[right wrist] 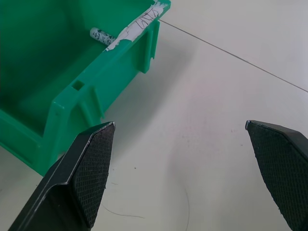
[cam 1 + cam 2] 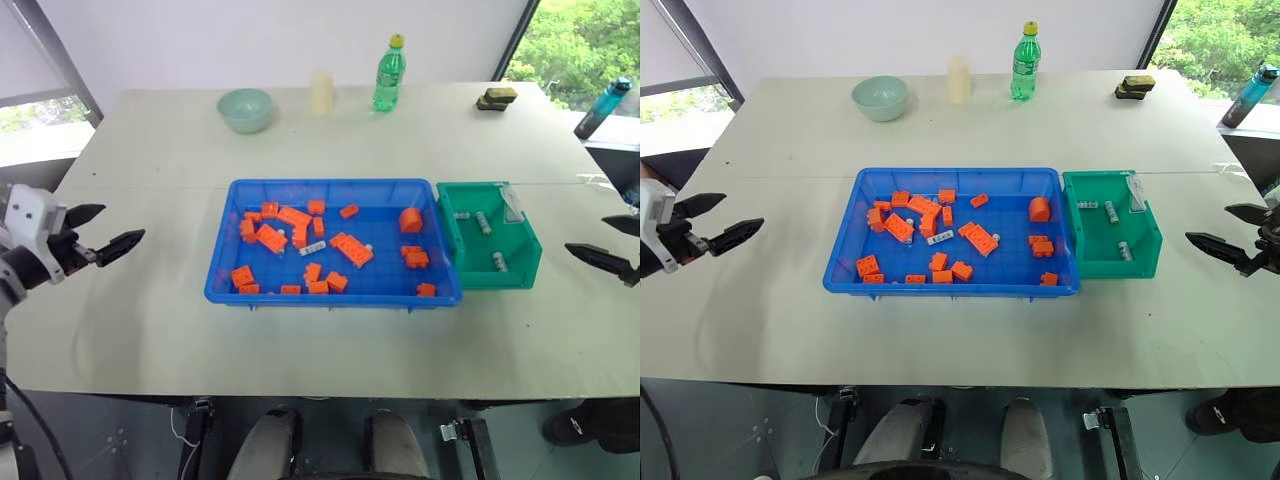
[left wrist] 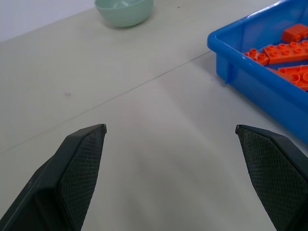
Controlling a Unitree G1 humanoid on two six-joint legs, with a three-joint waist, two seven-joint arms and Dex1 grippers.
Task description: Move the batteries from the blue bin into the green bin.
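The blue bin (image 2: 335,296) lies mid-table, full of orange bricks. One silvery battery (image 2: 313,247) lies among them near its middle. The green bin (image 2: 521,265) touches the blue bin's right end and holds three batteries (image 2: 483,222). One of those batteries (image 1: 98,34) appears in the right wrist view against the green bin's (image 1: 72,91) wall. My left gripper (image 2: 123,222) hovers open and empty over the table, well left of the blue bin (image 3: 250,77). Right of the green bin, my right gripper (image 2: 585,233) is open too, nothing between its fingers.
Along the table's far edge stand a pale green bowl (image 2: 245,109), a cream cup (image 2: 321,92), a green bottle (image 2: 389,75) and a black-and-yellow sponge (image 2: 497,98). A blue water bottle (image 2: 603,107) lies at the far right. Bare tabletop surrounds both bins.
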